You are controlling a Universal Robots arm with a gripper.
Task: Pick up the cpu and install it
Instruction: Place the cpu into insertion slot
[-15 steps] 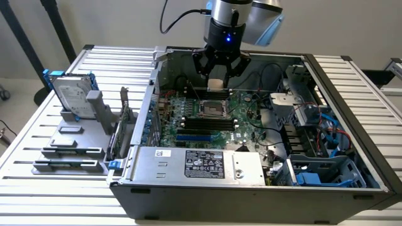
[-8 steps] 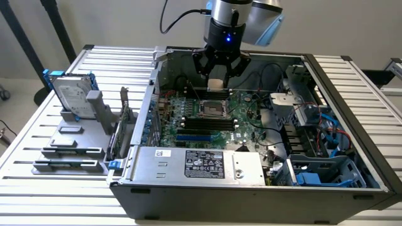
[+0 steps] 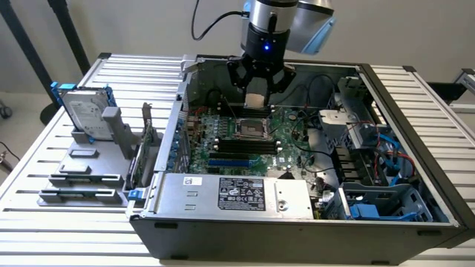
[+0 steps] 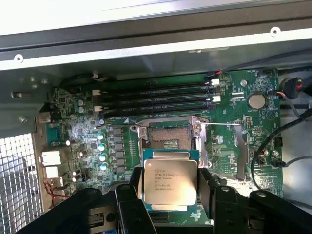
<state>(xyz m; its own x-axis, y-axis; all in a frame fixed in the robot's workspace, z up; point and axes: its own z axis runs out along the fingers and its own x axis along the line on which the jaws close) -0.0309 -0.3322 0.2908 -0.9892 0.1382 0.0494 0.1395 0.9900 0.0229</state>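
**A:** Grip status?

**B:** My black gripper (image 3: 256, 99) is clamped on the small, square, silvery-topped cpu (image 4: 169, 183), pinching it at two opposite edges.

**A:** Where is it?

**B:** Just above the open metal-framed socket (image 4: 168, 137), not seated. It lies flat, printed plate toward my wrist and edges square with the socket. Being square, it has no long axis.

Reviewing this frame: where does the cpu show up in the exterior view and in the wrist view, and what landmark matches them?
Exterior view: the cpu is in the upper middle of the picture, held in the jaws.
Wrist view: the cpu sits between the dark jaws, its printed metal top facing the camera.
Shared landmark: the empty socket on the green board, right next to the cpu in both.
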